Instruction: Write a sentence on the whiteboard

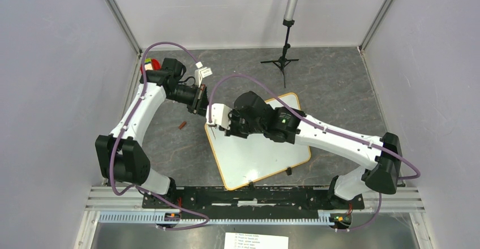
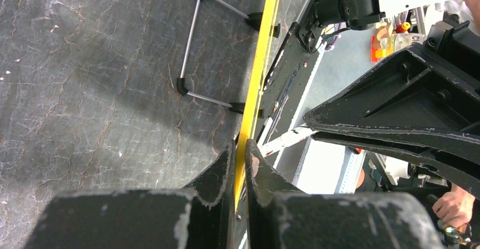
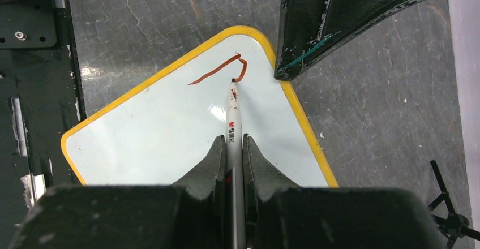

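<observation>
The whiteboard (image 1: 266, 153) lies tilted on the dark table, with a thin yellow rim (image 3: 187, 56). My left gripper (image 2: 241, 150) is shut on that rim (image 2: 260, 51) at the board's far left corner (image 1: 199, 103). My right gripper (image 3: 234, 141) is shut on a grey marker (image 3: 233, 107), whose tip touches the board near that corner. Of the sentence, one bent brownish-red stroke (image 3: 218, 69) shows beside the tip. In the top view the right gripper (image 1: 212, 119) and its arm hide part of the stroke.
A brown-red marker cap (image 1: 182, 125) lies on the table left of the board. A black tripod stand (image 1: 283, 62) stands at the back. A red object (image 1: 150, 66) sits by the left wall. A small black clip (image 1: 288, 171) is at the board's near edge, and a printed sheet (image 1: 256, 240) lies below the rail.
</observation>
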Available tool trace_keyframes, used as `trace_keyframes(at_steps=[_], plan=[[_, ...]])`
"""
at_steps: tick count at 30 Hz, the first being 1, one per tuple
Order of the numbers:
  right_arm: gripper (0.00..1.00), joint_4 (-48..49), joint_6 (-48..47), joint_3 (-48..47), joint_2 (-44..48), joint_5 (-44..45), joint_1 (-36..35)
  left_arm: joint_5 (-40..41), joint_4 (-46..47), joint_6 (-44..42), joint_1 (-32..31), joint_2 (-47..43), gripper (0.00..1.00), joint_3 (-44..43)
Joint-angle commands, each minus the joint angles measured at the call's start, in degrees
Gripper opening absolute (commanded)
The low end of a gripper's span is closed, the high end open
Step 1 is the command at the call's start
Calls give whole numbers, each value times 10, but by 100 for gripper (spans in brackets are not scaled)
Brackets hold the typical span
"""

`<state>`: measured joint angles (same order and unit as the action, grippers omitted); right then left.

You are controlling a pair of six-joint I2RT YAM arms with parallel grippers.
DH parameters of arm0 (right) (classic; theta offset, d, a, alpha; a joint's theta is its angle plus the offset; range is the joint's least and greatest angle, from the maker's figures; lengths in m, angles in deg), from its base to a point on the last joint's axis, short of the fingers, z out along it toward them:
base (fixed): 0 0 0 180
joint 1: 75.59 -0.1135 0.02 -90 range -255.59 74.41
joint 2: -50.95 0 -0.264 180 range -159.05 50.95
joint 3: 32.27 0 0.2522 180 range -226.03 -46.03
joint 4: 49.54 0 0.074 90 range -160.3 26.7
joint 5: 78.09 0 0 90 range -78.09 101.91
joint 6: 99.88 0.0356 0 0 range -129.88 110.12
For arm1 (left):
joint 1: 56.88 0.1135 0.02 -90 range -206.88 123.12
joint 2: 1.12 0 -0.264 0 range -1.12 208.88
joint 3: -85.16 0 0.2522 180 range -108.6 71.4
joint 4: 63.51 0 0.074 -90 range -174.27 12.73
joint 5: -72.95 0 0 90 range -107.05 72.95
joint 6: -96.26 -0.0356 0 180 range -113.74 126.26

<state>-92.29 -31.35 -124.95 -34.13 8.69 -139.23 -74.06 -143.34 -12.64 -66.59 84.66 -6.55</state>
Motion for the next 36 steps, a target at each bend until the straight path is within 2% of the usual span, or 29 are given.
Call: trace_keyframes(at_steps=[1,12,18,25,36], plan=[[0,4,11,-4,-1,-14,-2,-20,-4,8,-1,-2,2,-10],[0,7,13,-37,-27,-19,-8,-17,-4,8,-2,-8,2,-8],[0,3,7,-23,9,-43,-8,-17,-4,8,-1,-7,2,-8],[0,-14,-7,16,46,-33,-3,-17,-2,11,-1,-8,2,-8],[0,-7,-3,12,30,8,-3,-13,3,19,-1,-9,2,-6]])
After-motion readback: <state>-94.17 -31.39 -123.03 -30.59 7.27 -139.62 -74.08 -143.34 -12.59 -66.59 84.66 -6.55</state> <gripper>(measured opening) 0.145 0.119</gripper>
